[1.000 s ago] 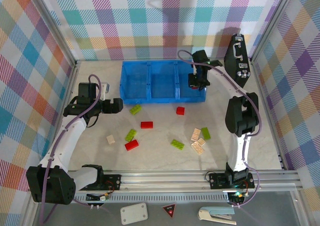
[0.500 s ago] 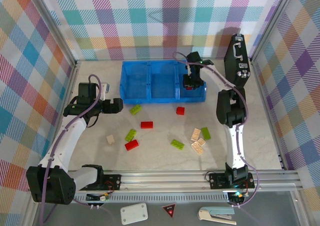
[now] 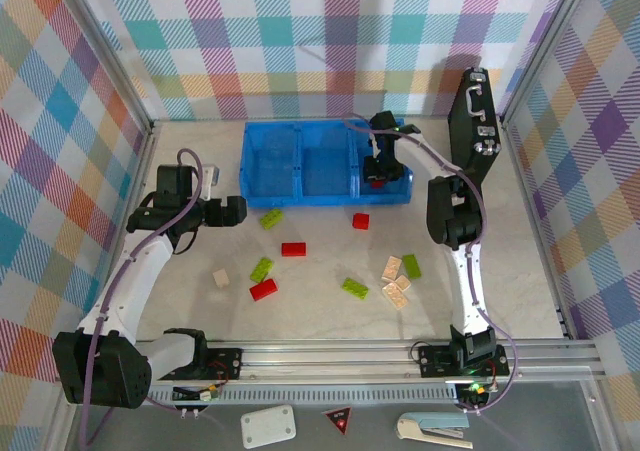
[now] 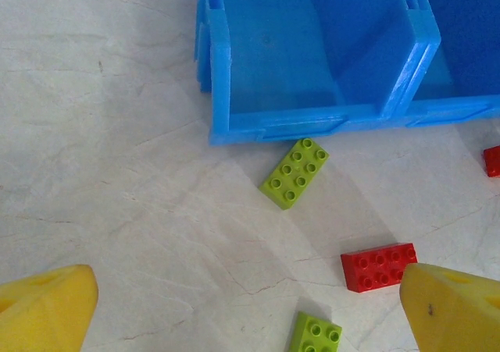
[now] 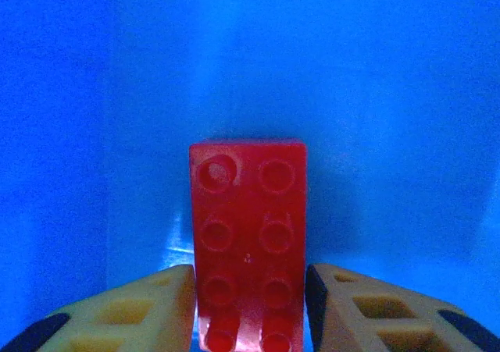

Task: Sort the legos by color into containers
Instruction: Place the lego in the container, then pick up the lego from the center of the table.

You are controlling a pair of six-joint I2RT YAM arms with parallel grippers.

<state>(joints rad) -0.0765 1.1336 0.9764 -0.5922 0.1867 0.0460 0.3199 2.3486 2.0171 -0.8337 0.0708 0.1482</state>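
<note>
The blue bin [image 3: 325,199] has three containers side by side. My right gripper [image 3: 377,174] is down inside the rightmost one. Its yellow fingers [image 5: 148,305] sit tight against both sides of a red brick [image 5: 248,235], studs toward the camera, with no gap showing. My left gripper [image 3: 240,211] hovers open left of the bin's near corner, fingers [image 4: 47,309] far apart over bare table. Below it lie a green brick [image 4: 294,173] near the bin wall [image 4: 312,122], a red brick [image 4: 378,266] and another green one [image 4: 316,335]. Loose legos in red [image 3: 360,220], green [image 3: 354,287] and beige [image 3: 392,267] dot the table.
A black case [image 3: 473,121] stands upright at the back right, close to the right arm. A beige brick [image 3: 221,278] and a red one [image 3: 263,289] lie front left. Metal frame posts and plaid walls close the table in on three sides.
The right gripper has moved left and down into the rightmost compartment with the red brick between its fingers. The left arm has stayed still.
</note>
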